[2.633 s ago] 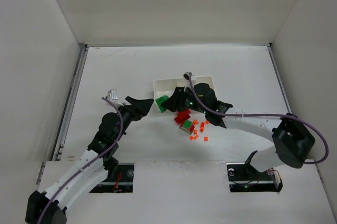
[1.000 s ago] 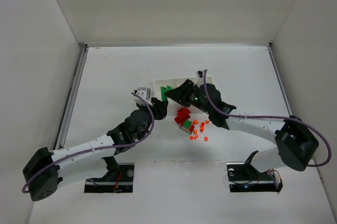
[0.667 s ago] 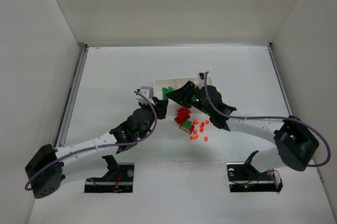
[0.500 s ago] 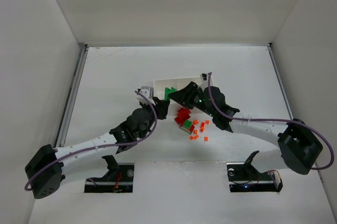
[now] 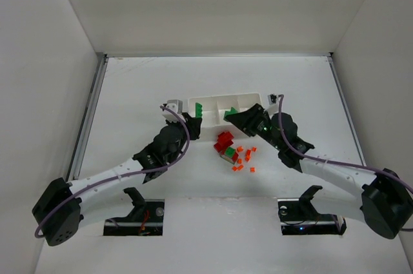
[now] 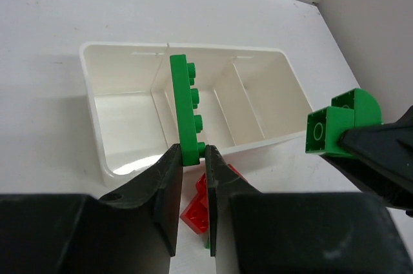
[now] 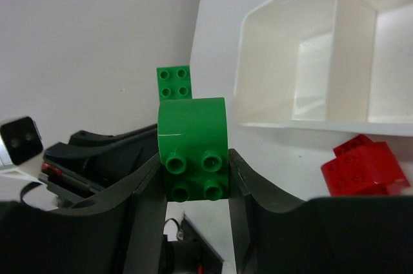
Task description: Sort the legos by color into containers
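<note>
Legos: the left jaws clamp a flat green plate (image 6: 184, 109) upright at the white tray's (image 6: 93, 103) left end. The right jaws grip a rounded green brick (image 7: 192, 132) beside its near wall. Red bricks (image 5: 224, 140) and orange bits (image 5: 244, 158) lie on the surface (image 5: 142, 87), nearer.

surface: white table (image 5: 135, 87) | lying on it: white tray (image 5: 216, 106), red bricks (image 5: 224, 140), scattered orange bits (image 5: 244, 158)

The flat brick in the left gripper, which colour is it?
Green: the flat brick shows best in the left wrist view.
</note>
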